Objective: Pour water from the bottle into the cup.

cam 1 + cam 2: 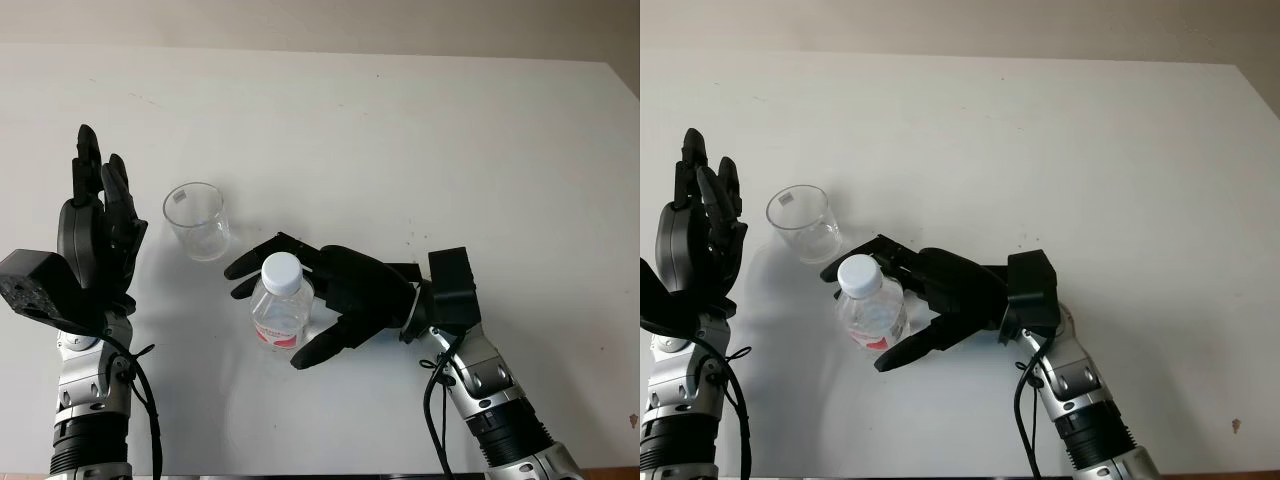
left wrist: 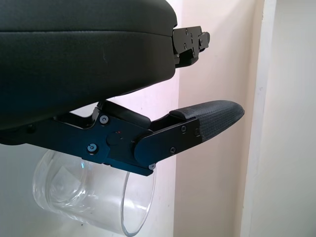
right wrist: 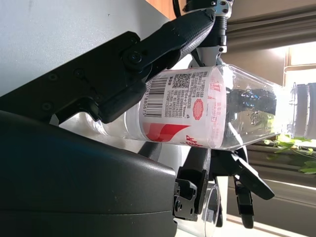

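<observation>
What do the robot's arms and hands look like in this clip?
Both hands, left hand and right hand, are matte black with three chunky segmented fingers; screw heads show on the finger links. The forearms are silver-grey metal with black ribbed rings. Black cables loop beside each wrist, and each wrist carries a black boxy camera module.

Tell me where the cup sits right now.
The cup stands upright on the white table, left of centre in the head view, between the open left hand and the bottle at the right hand.

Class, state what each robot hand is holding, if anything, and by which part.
The right hand is closing on the bottle around its labelled body, below the cap. The left hand is open beside the cup, holding nothing.
</observation>
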Motion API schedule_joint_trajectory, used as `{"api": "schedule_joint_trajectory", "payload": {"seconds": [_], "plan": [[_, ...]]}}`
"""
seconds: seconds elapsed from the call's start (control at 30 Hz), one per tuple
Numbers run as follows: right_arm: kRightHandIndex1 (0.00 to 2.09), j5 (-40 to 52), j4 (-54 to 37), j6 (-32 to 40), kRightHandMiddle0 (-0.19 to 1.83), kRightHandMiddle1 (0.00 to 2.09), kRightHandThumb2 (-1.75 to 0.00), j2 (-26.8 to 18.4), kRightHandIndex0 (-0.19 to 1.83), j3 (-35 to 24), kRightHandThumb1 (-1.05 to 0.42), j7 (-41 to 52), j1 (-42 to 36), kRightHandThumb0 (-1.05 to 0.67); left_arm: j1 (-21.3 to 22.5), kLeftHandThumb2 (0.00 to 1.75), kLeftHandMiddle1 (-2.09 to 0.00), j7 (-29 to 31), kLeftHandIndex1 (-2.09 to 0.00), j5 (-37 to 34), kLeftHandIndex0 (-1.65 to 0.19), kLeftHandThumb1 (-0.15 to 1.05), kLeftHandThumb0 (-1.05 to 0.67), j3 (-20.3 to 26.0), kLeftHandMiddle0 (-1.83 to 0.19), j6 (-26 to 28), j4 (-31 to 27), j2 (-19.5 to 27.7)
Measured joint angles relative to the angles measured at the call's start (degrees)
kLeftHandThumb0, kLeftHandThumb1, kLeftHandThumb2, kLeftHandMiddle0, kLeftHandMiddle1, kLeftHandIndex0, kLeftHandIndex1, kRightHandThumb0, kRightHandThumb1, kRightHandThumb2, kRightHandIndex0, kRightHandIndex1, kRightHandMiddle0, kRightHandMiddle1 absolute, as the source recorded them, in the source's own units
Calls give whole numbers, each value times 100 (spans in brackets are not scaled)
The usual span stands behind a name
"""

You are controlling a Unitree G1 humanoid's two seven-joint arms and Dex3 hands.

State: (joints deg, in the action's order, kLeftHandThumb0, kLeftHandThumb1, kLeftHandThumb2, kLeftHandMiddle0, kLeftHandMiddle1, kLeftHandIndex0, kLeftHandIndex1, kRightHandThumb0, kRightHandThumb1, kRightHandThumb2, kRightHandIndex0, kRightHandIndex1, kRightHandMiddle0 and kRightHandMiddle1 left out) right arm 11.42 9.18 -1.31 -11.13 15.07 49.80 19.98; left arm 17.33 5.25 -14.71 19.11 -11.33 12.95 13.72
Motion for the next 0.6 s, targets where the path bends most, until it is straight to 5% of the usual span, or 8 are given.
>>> {"api": "schedule_joint_trajectory", "payload": {"seconds": [0.4, 0.6], "plan": [[155, -74, 125, -232, -13, 162, -6, 199, -3, 75, -78, -139, -9, -69, 0, 72, -5, 38, -6, -17, 13, 105, -70, 24, 9, -56, 0, 1], [171, -414, 340, -561, -2, 176, -6, 363, 5, 245, -80, -329, 92, -52, -7, 73, -5, 41, -5, -13, 14, 105, -70, 29, 10, -57, -12, 18]]}}
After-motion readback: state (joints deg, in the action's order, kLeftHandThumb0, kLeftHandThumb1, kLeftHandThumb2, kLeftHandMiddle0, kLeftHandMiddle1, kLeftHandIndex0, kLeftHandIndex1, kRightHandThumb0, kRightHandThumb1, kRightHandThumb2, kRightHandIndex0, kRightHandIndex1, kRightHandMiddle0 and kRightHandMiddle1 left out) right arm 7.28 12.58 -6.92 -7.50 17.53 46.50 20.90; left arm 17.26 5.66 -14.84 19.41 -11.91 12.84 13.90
